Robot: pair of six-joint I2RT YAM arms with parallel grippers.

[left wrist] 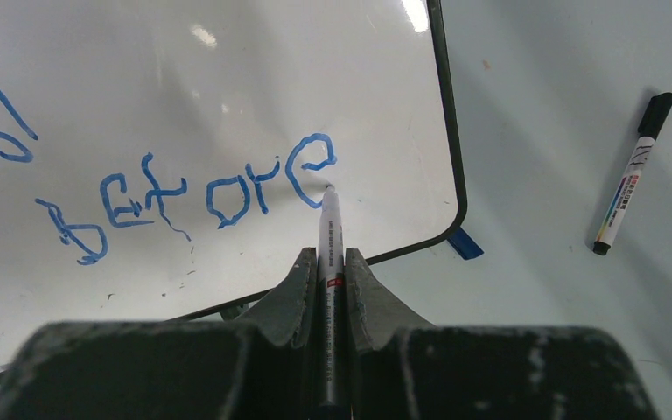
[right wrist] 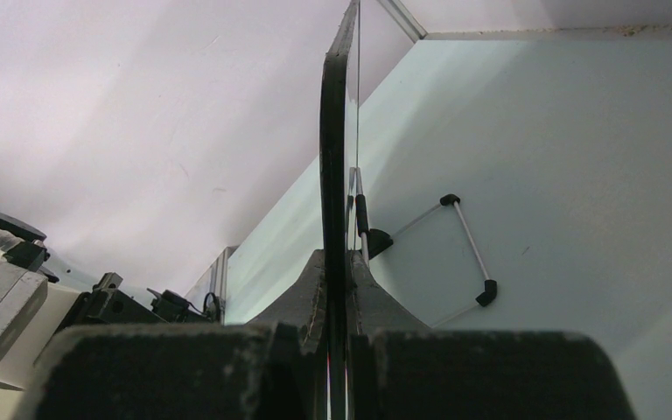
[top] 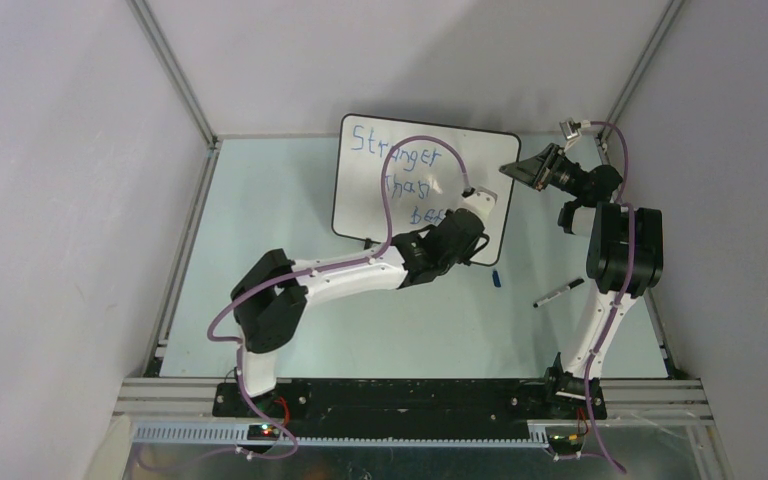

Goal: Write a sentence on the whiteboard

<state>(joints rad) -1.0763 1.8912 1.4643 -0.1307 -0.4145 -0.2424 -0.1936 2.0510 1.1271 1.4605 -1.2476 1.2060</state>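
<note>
Left tool (left wrist: 328, 255) clamps marker (left wrist: 330, 219), right tool (right wrist: 337, 259) pinches whiteboard (left wrist: 227, 70) rim; glossy board w/ wobbly blue sentence (left wrist: 171, 199).

You can read the sentence (top: 400, 188) handwritten in blue on the whiteboard (top: 360, 205): "Stranger", "than", "before", one word per line. Print on the writing marker (left wrist: 331, 236) and the spare marker (left wrist: 632, 179) is too small to read.

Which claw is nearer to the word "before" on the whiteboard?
Left. The left claw holds a marker whose tip touches the final e of "before"; the right claw clamps the whiteboard at its side edge.
</note>
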